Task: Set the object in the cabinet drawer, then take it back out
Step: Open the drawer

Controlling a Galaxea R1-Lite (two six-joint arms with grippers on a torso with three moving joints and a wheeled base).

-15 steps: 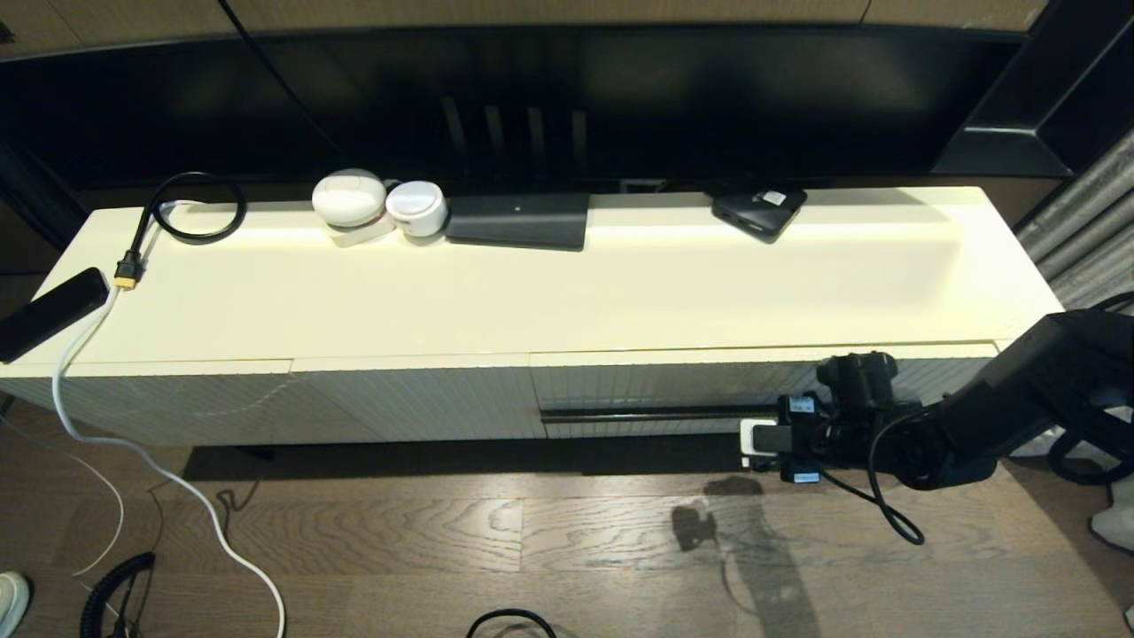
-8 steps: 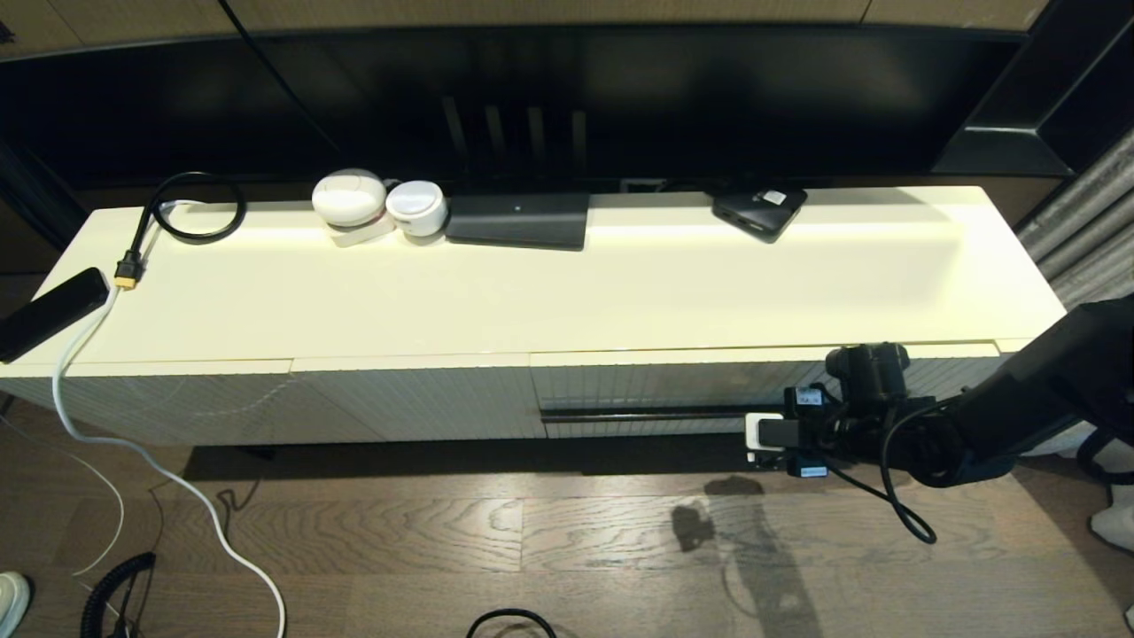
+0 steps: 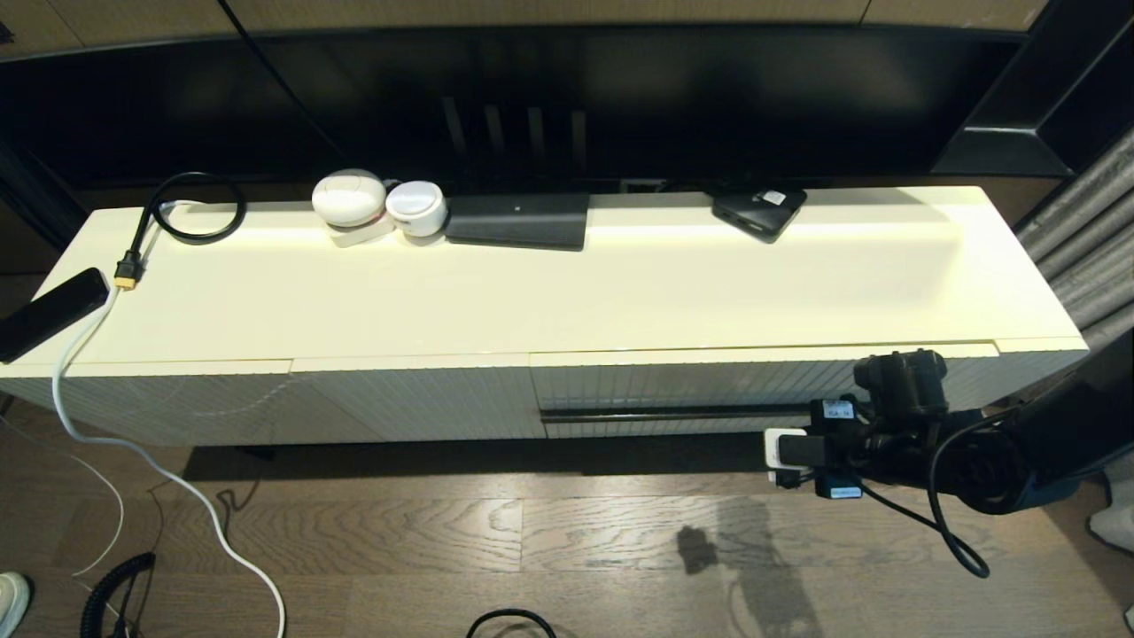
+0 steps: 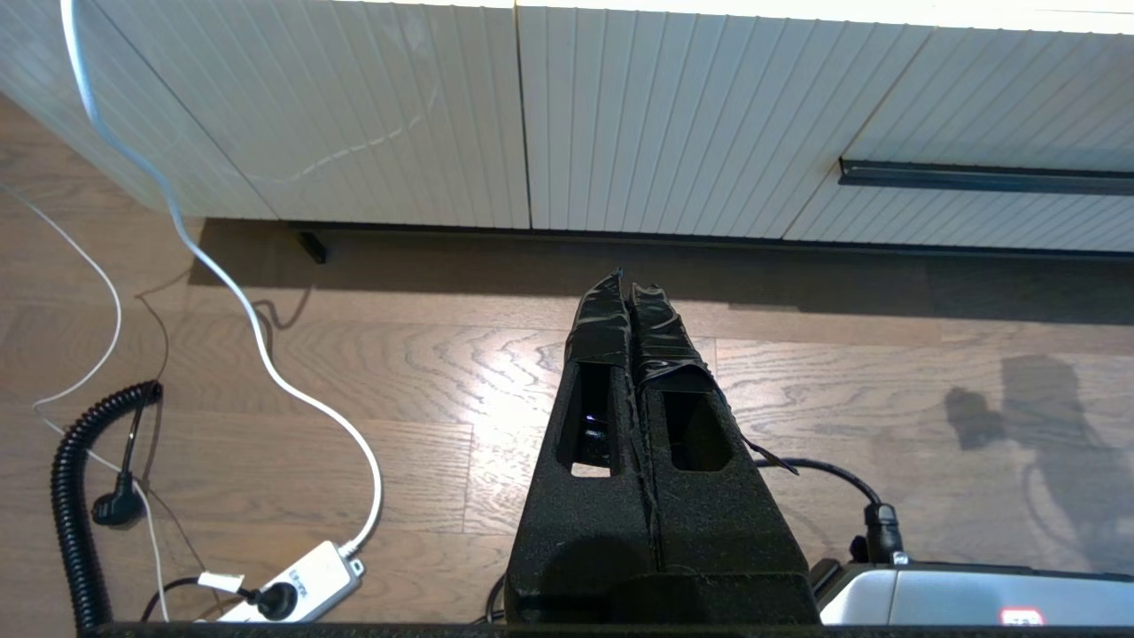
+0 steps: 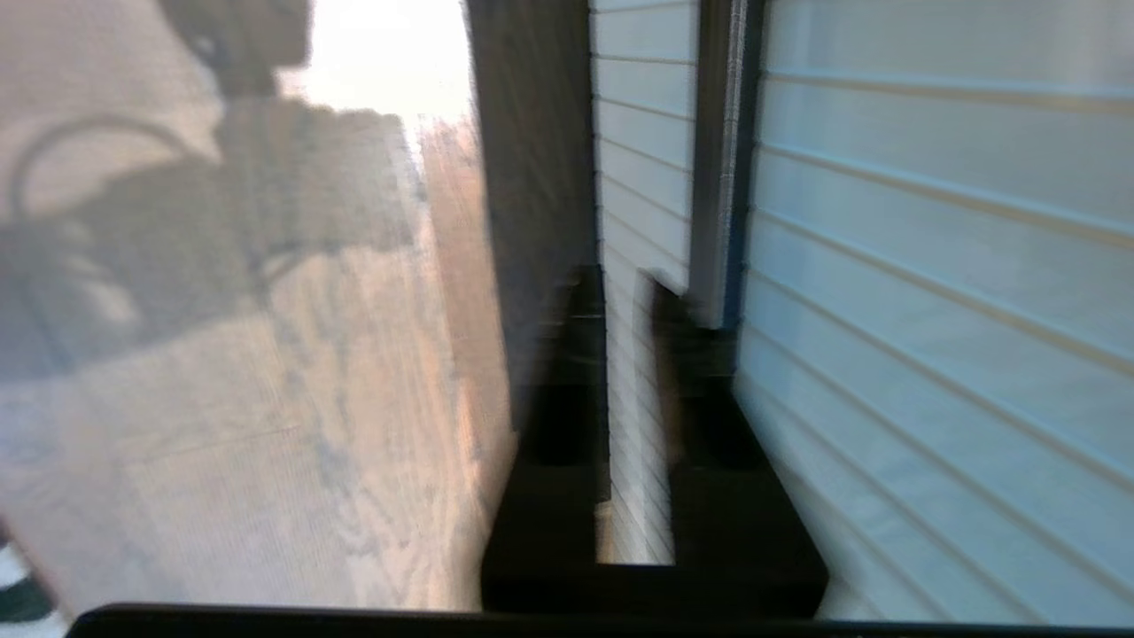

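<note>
The cabinet drawer (image 3: 709, 385) is closed, its ribbed cream front flush with the panels beside it and its thin black handle bar (image 3: 664, 414) running across it. My right gripper (image 3: 784, 450) hovers low in front of the drawer, just off the handle's right end. In the right wrist view the right gripper (image 5: 629, 292) is open, with the floor, the ribbed front and the handle bar (image 5: 722, 133) showing past its fingers. My left gripper (image 4: 625, 283) is shut and empty above the floor. Which item is the task's object I cannot tell.
On the cabinet top (image 3: 620, 292) stand two white rounded devices (image 3: 350, 199), a flat black box (image 3: 518, 220) and a small black device (image 3: 759, 211). A black bar (image 3: 49, 312) overhangs the left end. A white cable (image 3: 133, 443) trails to a power strip (image 4: 292, 585) on the floor.
My right gripper has drawn to the right and back from the cabinet front, leaving the handle's end. The drawer stays closed. Nothing else has moved.
</note>
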